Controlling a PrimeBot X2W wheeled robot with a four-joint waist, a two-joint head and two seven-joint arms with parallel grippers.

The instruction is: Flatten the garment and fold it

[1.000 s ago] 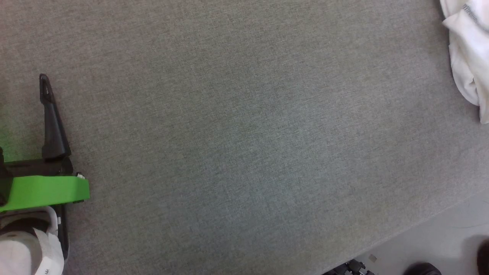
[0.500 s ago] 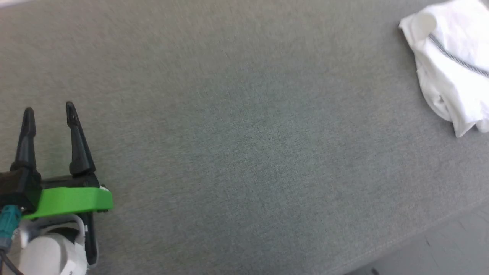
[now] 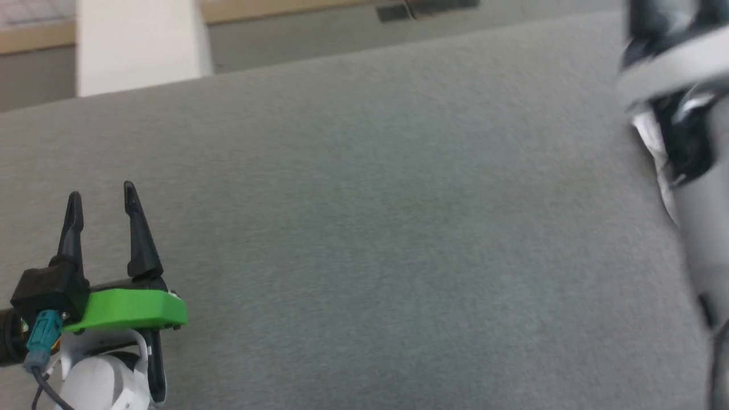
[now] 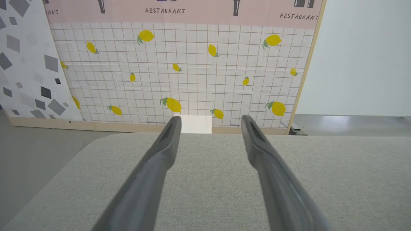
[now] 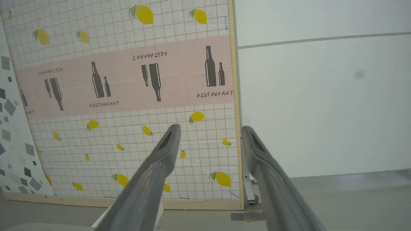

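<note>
The garment [image 3: 645, 132] is a blurred white sliver at the right edge of the head view, mostly hidden behind my pale right forearm [image 3: 697, 239]. My left gripper [image 3: 102, 192] is at the lower left, far from the garment, hovering open and empty over the grey table [image 3: 364, 228]. In the left wrist view the left gripper [image 4: 209, 118] points along the table toward its far edge. My right gripper [image 5: 210, 128] is open and empty, raised and aimed at the wall panels.
A rigid white box [image 3: 139, 45] stands beyond the table's far edge, also seen as the white box [image 4: 194, 124] between my left fingers. A lemon-print panel [image 4: 192, 70] and a white wall [image 5: 321, 106] stand behind. The table's rounded left corner [image 4: 83, 147] drops to the floor.
The head camera has tilted up, so the whole picture shifted down. My right forearm has come in at the right edge and now covers most of the garment. The left gripper stays open.
</note>
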